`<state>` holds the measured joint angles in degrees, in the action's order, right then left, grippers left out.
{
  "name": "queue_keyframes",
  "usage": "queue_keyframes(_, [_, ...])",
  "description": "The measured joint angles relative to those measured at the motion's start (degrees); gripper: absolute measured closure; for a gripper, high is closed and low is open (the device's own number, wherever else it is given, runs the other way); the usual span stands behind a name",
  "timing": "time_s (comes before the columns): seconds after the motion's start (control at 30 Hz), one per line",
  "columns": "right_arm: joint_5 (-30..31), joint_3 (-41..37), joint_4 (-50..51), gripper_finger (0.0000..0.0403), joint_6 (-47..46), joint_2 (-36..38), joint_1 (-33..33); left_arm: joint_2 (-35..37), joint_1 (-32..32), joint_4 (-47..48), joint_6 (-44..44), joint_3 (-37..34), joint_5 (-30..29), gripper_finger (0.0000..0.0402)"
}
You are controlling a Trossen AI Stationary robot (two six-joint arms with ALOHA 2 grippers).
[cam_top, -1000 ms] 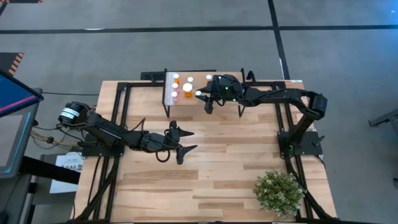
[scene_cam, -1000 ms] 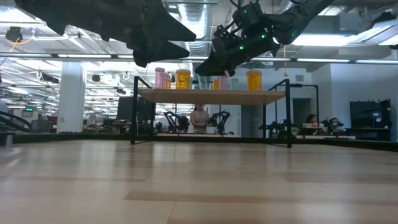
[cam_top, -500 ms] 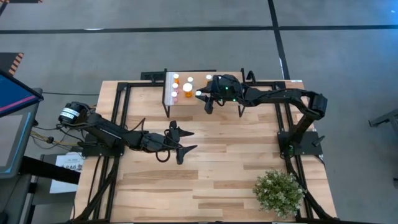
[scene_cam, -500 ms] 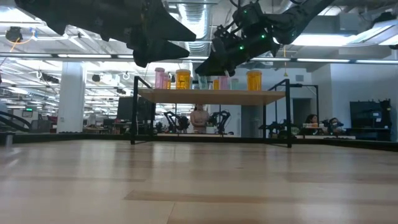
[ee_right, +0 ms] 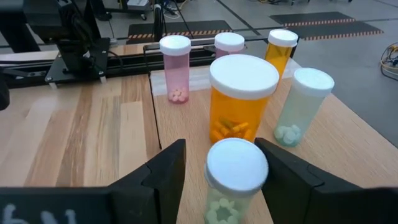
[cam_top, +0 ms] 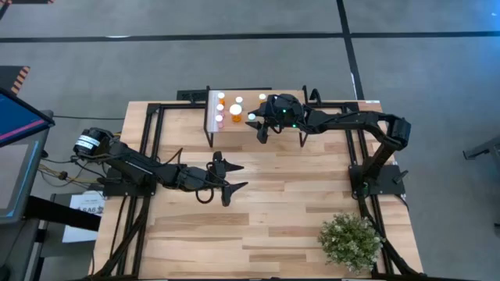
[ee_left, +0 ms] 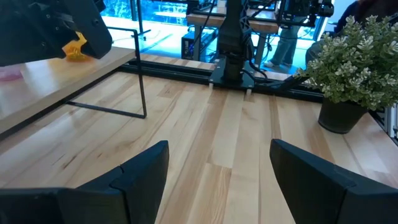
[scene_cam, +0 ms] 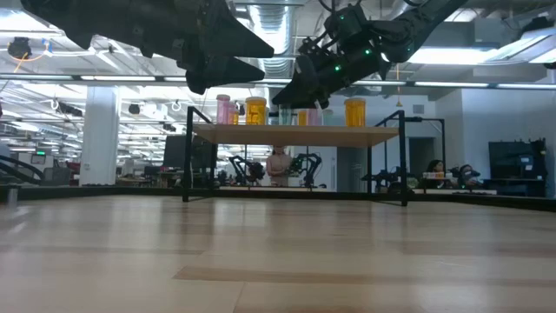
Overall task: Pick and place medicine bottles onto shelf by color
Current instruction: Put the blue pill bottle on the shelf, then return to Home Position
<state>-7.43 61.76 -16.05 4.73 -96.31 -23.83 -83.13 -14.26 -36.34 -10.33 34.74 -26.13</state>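
Several bottles (ee_right: 243, 102) on the shelf (ee_right: 348, 146), upper middle of the high view: orange, pink, greenish. Right gripper (ee_right: 217, 167) straddles one greenish bottle (ee_right: 234, 180), fingers loose; left gripper (cam_top: 229, 177) hangs wide open mid-table.

Bottles (cam_top: 236, 108) crowd the shelf (cam_top: 293, 131) toward its white-strip edge, beside the right gripper (cam_top: 262, 125). The table (cam_top: 281, 195) lies open except the plant (cam_top: 350, 240) at one corner.
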Motion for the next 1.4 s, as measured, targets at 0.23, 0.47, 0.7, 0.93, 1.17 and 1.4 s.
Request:
queue_keyframes(0.23, [0.06,0.0,0.02,0.019,-0.18,1.09,-0.26,-0.01,0.0,0.0,0.0,-0.02,0.0,0.0134])
queue_keyframes(0.47, [0.24,-0.04,2.0,0.0186,-0.63,5.07,-0.13,-0.02,0.0,-0.34,0.0,-0.02,0.0,0.0134])
queue_keyframes(0.7, [-0.07,-0.04,2.6,0.0186,-0.83,8.47,1.6,-0.02,0.0,-0.39,0.04,-0.02,0.02,0.0134])
queue_keyframes(0.93, [-7.77,-0.23,4.56,0.0188,-0.63,15.51,4.14,5.24,0.0,2.75,2.91,-0.05,5.64,0.0141])
queue_keyframes(1.17, [-8.14,-5.34,10.22,0.0216,0.13,26.69,6.87,20.51,0.0,16.42,6.0,-0.04,6.26,0.0174])
queue_keyframes(1.4, [-7.51,-16.29,10.47,0.0251,-0.7,41.76,8.72,37.0,0.0,29.24,7.18,-0.04,7.04,0.0215])
